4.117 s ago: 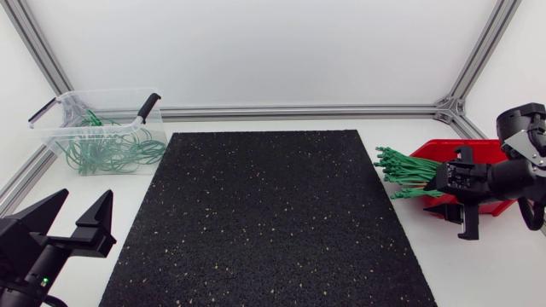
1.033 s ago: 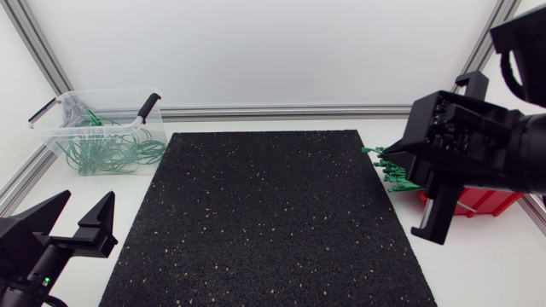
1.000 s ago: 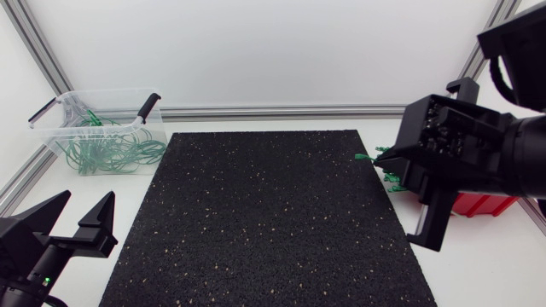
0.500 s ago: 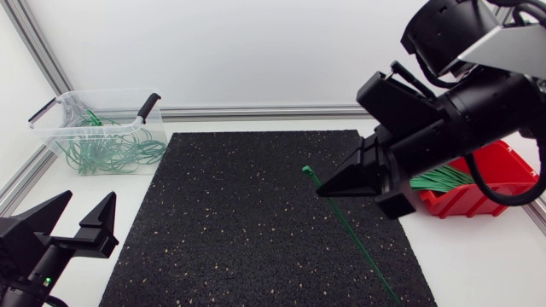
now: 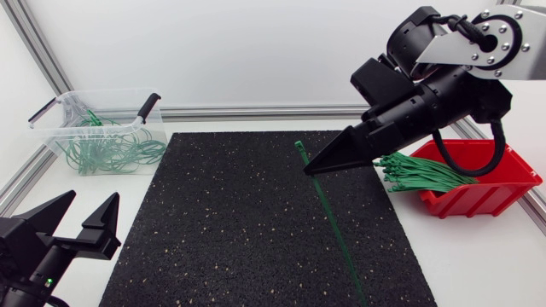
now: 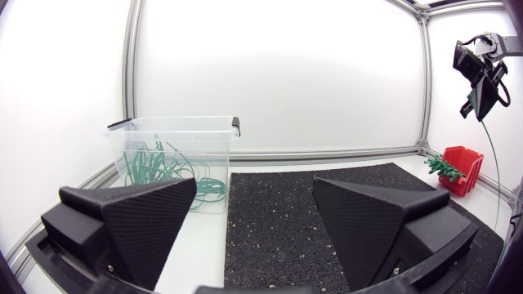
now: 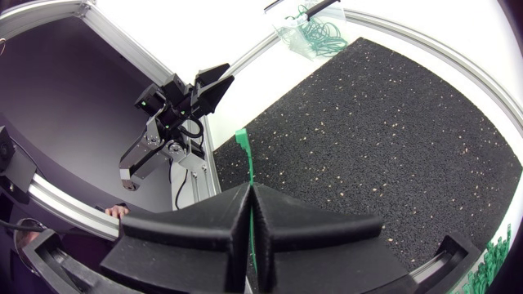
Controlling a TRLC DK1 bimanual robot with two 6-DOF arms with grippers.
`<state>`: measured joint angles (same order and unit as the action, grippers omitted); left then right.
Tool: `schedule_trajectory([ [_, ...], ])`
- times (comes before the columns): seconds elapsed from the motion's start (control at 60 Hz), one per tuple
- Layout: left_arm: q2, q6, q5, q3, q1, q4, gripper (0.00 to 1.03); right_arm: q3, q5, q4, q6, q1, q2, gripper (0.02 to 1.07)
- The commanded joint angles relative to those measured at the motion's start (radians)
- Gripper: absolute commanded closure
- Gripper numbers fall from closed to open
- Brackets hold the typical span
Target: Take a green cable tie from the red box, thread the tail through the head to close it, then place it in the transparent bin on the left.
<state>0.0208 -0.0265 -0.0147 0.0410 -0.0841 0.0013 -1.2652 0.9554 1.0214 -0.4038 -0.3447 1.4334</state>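
The matte black right hand [image 5: 314, 167] is clenched on one long green plastic cable tie [image 5: 328, 213], high over the speckled black rubber mat [image 5: 222, 230]. Its wedge fingers pinch the strap just below the small square head [image 5: 299, 146], which sticks out past the fingertips, while the long tail hangs free and slants toward the near edge of the mat. The matte black left hand [image 5: 87, 196] is held still above the near left corner of the white counter [image 5: 478, 256], released, its two fingers wide apart with nothing between them. The red plastic box [image 5: 499, 175] with the bundle of other green ties [image 5: 418, 170] lies at the right, and the transparent plastic bin [image 5: 60, 107], with some closed loops inside, stands at the far left. I judge that the picking is done and that threading is the step now. To do it well, the left hand should take the tail near its tip, not in the middle, because the strap looks thin and springy and may swing. The right hand should hold the head quiet and turn its opening toward the coming tip. The tail must enter from the correct side, otherwise the teeth will not lock. It is safer that both hands meet low over the mat, so a dropped tie is easy to reach.
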Motion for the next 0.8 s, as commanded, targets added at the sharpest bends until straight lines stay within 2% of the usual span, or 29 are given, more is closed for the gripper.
schedule_trajectory([
  [0.0, 0.001, -0.015, 0.004, -0.036, -0.005, -0.034, 0.04, -0.020, 0.020, 0.003, -0.004, 0.001, 0.035, 1.01],
  [0.2, -0.033, -0.006, 0.004, -0.035, -0.003, -0.034, 0.04, -0.002, 0.063, -0.021, 0.010, 0.007, 0.064, 1.01],
  [0.283, -0.033, -0.003, 0.004, -0.035, -0.014, -0.032, 0.04, 0.001, 0.048, -0.027, 0.013, 0.010, 0.053, 1.01],
  [0.467, -0.032, -0.013, 0.018, -0.003, -0.028, -0.047, 0.04, 0.099, -0.222, -0.282, 0.214, -0.085, -0.096, 1.01],
  [0.783, 0.102, -0.090, 0.028, 0.092, -0.046, -0.086, 0.04, 0.155, -0.455, -0.356, 0.243, -0.172, -0.128, 1.01],
])
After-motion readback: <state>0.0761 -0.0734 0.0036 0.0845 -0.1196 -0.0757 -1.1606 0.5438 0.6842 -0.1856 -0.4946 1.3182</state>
